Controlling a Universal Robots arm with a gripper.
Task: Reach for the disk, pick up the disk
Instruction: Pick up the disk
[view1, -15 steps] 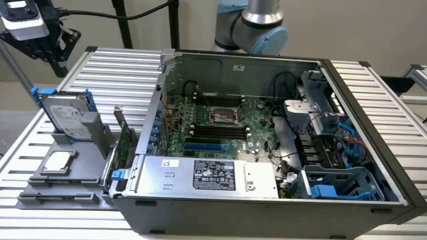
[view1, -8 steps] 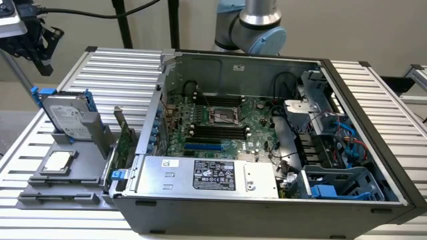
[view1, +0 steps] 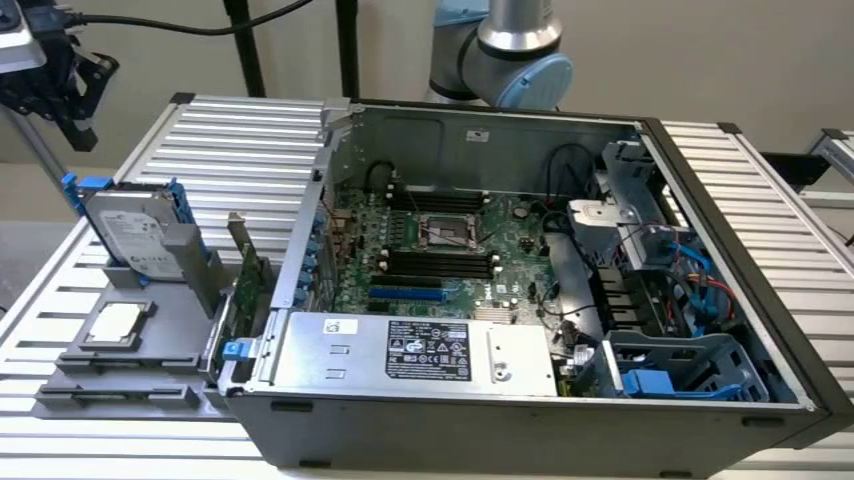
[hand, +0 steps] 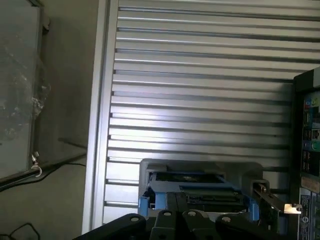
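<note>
A workbench seen from above and to one side. In the upper left corner of the exterior view hangs a black gripper (view1: 78, 128), its fingers closed together and holding nothing. It sits in the air above the disk (view1: 134, 232), clearly apart from it.

The disk is at the exterior view's left, about halfway down. It stands on edge, leaning back a little, in a grey stand (view1: 187, 268). Its silver face with a white label is turned toward the camera, and a bright blue frame shows along its top and sides.

Below the disk, toward the lower left, a small square silver chip (view1: 116, 322) lies flat on a grey tray (view1: 94, 362).

All of this rests on a slatted metal table (view1: 240, 130). An open computer case (view1: 534, 430) takes up the centre and right, showing a green board (view1: 447, 240) inside. A silver box (view1: 414, 348) with a black-and-white label lies along the case's near edge. The arm (view1: 514, 45) rises behind the case at top centre.

In the wrist view, the disk in its blue frame appears just beyond the dark fingers, against the slats.
</note>
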